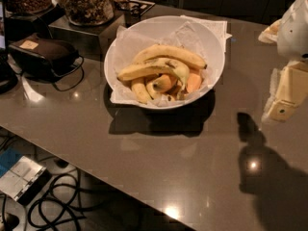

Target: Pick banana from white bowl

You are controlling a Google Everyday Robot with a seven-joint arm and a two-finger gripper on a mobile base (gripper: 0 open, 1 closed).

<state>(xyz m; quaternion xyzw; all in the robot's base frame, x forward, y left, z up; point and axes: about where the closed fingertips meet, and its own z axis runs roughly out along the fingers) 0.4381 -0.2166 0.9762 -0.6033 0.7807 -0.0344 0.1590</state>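
Nearest, below the table's (144,148) front edge, black cables (53,208) coil on the floor beside a flat white and blue box (19,177). On the glossy brown tabletop a dark shadow (257,153) of the arm falls at the right, with lamp glints around it. Above that shadow, at the right edge of the view, the cream-coloured claw (286,97) hangs over the table, well apart from the bowl and holding nothing that shows; it is spread wide open.

Farther in, around the table's middle, stands the white bowl (211,47), lined with crinkled white paper (127,44). The banana (144,70) lies inside it across the fruit heap, its dark, bruised end curving down to the right. Just behind it lies a cleaner yellow banana (168,53); in front and beneath are a short banana (139,91) and orange pieces (194,82).

At the far left sits a black device (43,54) with a cord, and behind it glass jars (89,3) of dry food stand on a dark box (82,32).
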